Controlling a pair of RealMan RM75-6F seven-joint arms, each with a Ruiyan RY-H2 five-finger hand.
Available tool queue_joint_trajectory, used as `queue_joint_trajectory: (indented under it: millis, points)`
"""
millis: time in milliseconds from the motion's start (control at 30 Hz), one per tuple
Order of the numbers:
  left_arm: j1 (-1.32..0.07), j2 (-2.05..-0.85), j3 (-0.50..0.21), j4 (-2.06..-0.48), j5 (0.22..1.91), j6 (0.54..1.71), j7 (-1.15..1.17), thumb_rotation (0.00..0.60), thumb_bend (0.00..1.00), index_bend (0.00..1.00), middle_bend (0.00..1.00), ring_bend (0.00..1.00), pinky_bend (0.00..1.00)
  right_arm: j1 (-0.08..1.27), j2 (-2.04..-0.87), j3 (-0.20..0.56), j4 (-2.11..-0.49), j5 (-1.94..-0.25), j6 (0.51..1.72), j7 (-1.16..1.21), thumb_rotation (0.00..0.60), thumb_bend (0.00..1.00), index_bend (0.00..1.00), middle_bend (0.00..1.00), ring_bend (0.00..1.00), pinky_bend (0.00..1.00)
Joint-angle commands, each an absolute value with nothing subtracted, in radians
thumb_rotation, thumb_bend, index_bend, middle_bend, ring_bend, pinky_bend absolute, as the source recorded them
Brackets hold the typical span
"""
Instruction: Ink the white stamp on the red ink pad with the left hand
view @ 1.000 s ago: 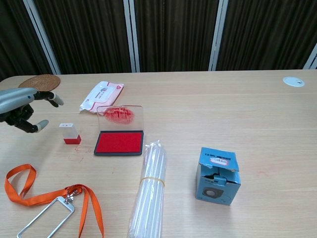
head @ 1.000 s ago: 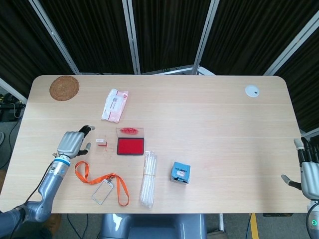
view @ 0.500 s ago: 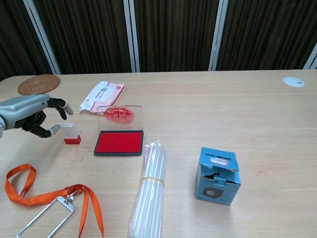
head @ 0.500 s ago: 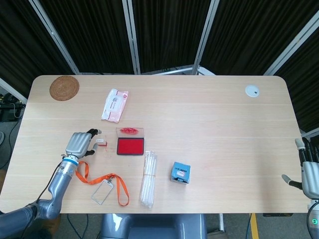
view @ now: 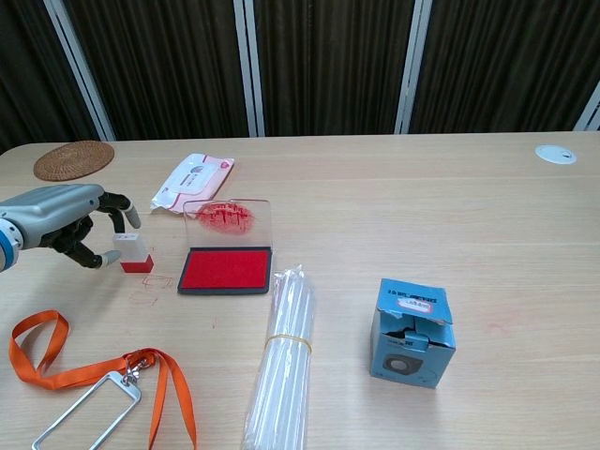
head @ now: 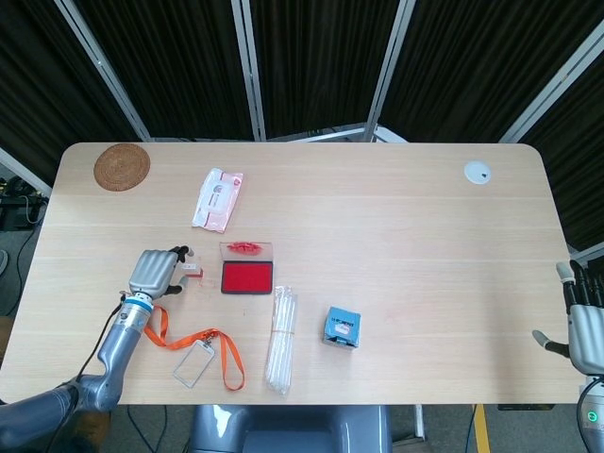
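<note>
The small white stamp (head: 192,271) with a red base (view: 133,254) stands upright on the table, just left of the red ink pad (head: 246,276) (view: 226,269). The pad's clear lid (view: 225,220) is tipped up behind it, smeared with red. My left hand (head: 156,272) (view: 61,220) is right beside the stamp on its left. Its fingers are spread, one reaching behind the stamp and the thumb low by the stamp's side. I see no firm grip on it. My right hand (head: 585,326) hangs off the table's right edge with its fingers apart, holding nothing.
An orange lanyard with a badge holder (head: 193,344) (view: 94,380) lies in front of my left hand. A banded bundle of clear tubes (view: 281,366), a blue box (view: 411,333), a wipes pack (view: 192,178), a woven coaster (view: 73,159) and a white disc (view: 556,154) also lie on the table.
My left hand has moved right and slightly down across the table, from well left of the stamp to right up against it. The stamp and my right hand have not moved.
</note>
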State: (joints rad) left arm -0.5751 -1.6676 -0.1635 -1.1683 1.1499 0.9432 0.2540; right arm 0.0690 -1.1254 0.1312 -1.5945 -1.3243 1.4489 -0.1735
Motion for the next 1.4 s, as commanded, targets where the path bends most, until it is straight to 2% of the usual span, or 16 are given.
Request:
queue_joint_trajectory:
  millis: [33, 533, 1000, 1233, 1400]
  points:
    - [-0.582, -1.677, -0.163, -1.154, 1.147, 0.937, 0.251, 0.600, 0.33, 0.31, 0.38, 0.80, 0.78, 0.071, -1.127, 0.132, -1.593, -1.320, 1.445, -0.173, 0.600, 0.00, 0.00, 0.00, 0.00, 0.00]
    - [-0.595, -1.720, -0.160, -1.105, 1.143, 0.940, 0.263, 0.600, 0.33, 0.38, 0.42, 0.80, 0.78, 0.077, -1.129, 0.139, -1.576, -1.299, 1.427, -0.146, 0.600, 0.00, 0.00, 0.00, 0.00, 0.00]
    - [-0.597, -1.709, -0.165, -1.104, 1.143, 0.942, 0.245, 0.600, 0.37, 0.52, 0.48, 0.80, 0.78, 0.080, -1.131, 0.141, -1.573, -1.286, 1.419, -0.146, 0.600, 0.00, 0.00, 0.00, 0.00, 0.00]
    - [-0.597, -1.682, -0.171, -1.140, 1.152, 0.951, 0.228, 0.600, 0.41, 0.56, 0.51, 0.80, 0.78, 0.081, -1.131, 0.141, -1.575, -1.283, 1.419, -0.148, 0.600, 0.00, 0.00, 0.00, 0.00, 0.00]
    - [-0.605, -1.625, -0.182, -1.233, 1.162, 0.949, 0.218, 0.600, 0.41, 0.57, 0.51, 0.80, 0.78, 0.080, -1.128, 0.143, -1.577, -1.281, 1.420, -0.143, 0.600, 0.00, 0.00, 0.00, 0.00, 0.00]
